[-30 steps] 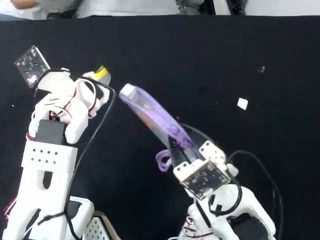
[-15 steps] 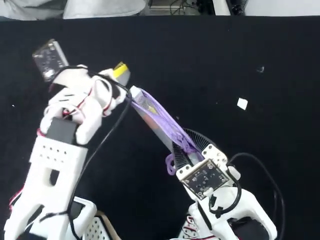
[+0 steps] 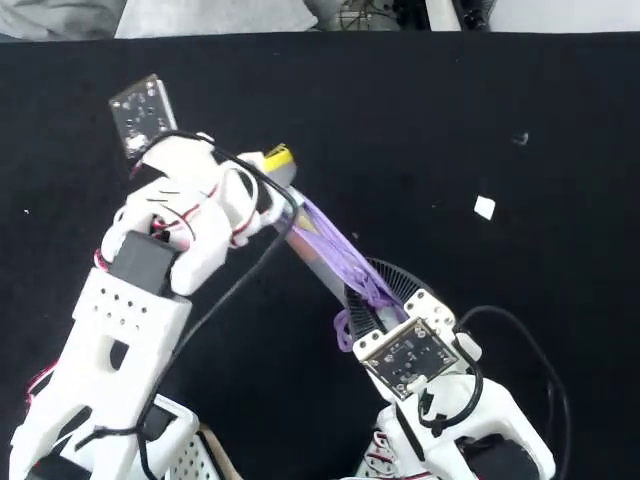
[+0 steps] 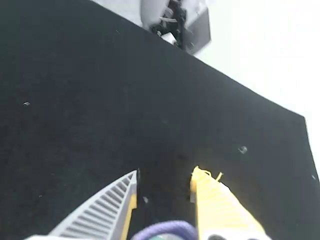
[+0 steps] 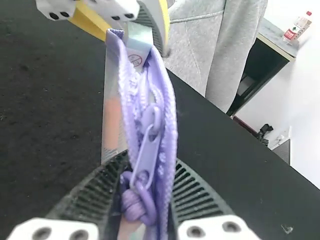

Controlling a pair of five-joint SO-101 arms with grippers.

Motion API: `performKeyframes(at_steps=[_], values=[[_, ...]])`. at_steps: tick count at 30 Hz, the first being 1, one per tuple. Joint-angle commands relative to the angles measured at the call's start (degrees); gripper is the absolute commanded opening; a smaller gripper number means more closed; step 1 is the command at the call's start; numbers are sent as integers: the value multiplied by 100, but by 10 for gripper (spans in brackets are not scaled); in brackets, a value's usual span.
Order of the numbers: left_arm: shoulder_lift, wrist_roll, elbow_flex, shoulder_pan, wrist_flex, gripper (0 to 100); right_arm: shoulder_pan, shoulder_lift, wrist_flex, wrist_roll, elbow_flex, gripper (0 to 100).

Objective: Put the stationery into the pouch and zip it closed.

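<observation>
A purple and clear pouch (image 3: 325, 250) hangs in the air over the black table, stretched between the two arms. My right gripper (image 3: 368, 290) is shut on its near end, where the zipper pull (image 5: 147, 150) and purple cord hang between the black ribbed fingers (image 5: 100, 187). My left gripper (image 3: 283, 172) is open at the pouch's far end. Its yellow finger (image 4: 220, 210) and grey finger (image 4: 107, 210) stand on either side of the purple edge (image 4: 162, 230). From the right wrist, the same fingers (image 5: 92, 22) flank the pouch's end tab (image 5: 136, 37).
A small white piece (image 3: 485, 207) lies on the black table to the right, with a tiny speck (image 3: 520, 138) farther back. The table's far edge (image 3: 400, 32) runs along the back. The left arm's body (image 3: 120, 300) spans the table's left side.
The left arm has swung right and forward, bringing its gripper from beside the pouch's far end to around it. The right arm and pouch have barely shifted.
</observation>
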Motion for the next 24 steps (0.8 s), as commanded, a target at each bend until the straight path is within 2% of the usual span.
performKeyframes(at_steps=[1, 7, 12, 18, 24], values=[[114, -132, -13, 286, -114, 184, 132, -295, 167, 9, 66, 37], [598, -281, -40, 303, -167, 184, 132, -295, 167, -9, 57, 131], [642, -290, 13, 400, -167, 184, 132, -295, 167, 9, 48, 134], [607, -325, 224, 910, -158, 184, 132, -295, 132, 18, 22, 135], [607, -765, 356, 1446, -158, 184, 132, -295, 132, 18, 48, 167]])
